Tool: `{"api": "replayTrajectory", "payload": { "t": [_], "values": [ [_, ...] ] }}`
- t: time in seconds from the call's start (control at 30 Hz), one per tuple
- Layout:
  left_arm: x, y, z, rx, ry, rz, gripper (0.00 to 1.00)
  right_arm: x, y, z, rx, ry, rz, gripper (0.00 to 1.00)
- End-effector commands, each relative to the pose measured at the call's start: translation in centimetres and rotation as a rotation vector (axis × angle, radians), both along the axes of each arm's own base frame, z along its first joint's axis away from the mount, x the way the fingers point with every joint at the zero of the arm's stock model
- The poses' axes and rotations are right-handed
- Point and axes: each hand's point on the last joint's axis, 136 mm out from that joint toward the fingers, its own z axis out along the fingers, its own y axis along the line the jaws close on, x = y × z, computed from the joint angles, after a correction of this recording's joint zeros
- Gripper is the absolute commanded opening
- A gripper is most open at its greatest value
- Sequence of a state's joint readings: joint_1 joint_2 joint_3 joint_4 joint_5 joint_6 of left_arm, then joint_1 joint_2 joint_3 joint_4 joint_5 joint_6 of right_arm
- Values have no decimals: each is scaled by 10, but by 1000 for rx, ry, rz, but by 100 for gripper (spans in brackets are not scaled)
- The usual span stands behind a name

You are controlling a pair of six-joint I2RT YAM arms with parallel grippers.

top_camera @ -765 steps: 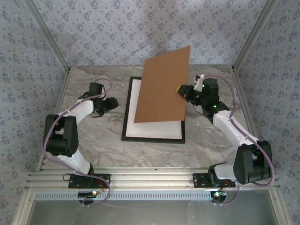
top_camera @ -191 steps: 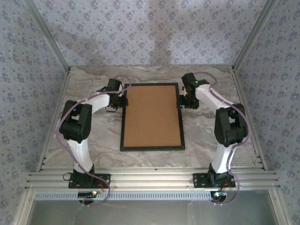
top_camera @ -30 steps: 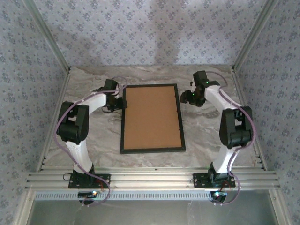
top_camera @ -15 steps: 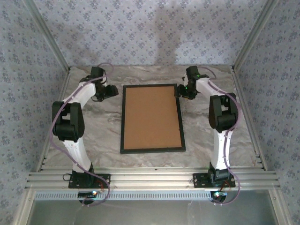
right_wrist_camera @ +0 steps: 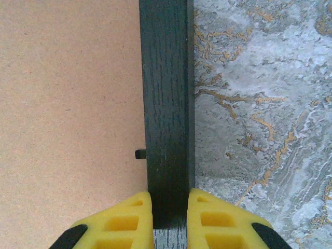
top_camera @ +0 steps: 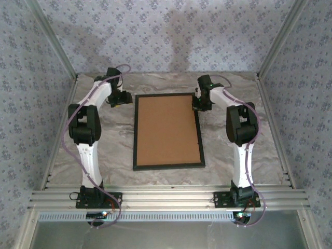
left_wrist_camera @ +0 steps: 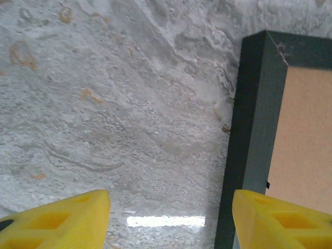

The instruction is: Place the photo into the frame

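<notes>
The black frame lies flat on the marble table with the brown backing board filling it. The photo is hidden. My right gripper is at the frame's far right corner. In the right wrist view it is shut on the frame's right rail, one yellow finger on each side, beside the backing board. My left gripper is just off the frame's far left corner. It stands open over bare table, with the frame's left rail by its right finger.
A small black tab sticks out from the rail over the board. Patterned walls enclose the table on three sides. An aluminium rail with the arm bases runs along the near edge.
My right gripper has moved in onto the frame's right rail and shut on it. The left gripper has pulled away from the frame's left edge toward the far left corner.
</notes>
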State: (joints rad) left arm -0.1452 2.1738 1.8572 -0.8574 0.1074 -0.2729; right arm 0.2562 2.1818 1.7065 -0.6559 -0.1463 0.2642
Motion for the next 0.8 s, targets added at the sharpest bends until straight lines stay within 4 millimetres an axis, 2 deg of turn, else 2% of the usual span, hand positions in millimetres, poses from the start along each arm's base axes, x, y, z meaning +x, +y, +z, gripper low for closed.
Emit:
{"api": "replayTrajectory", "payload": {
  "t": [0.0, 0.2, 0.77],
  "values": [
    [-16, -9, -1, 48, 70, -58, 64, -10, -2, -17, -44, 44, 9, 14],
    [-16, -23, -8, 56, 97, -92, 64, -10, 0, -17, -40, 41, 10, 14],
    [-9, -31, -23, 80, 104, -86, 64, -10, 5, -15, -18, 36, 20, 13]
  ]
}}
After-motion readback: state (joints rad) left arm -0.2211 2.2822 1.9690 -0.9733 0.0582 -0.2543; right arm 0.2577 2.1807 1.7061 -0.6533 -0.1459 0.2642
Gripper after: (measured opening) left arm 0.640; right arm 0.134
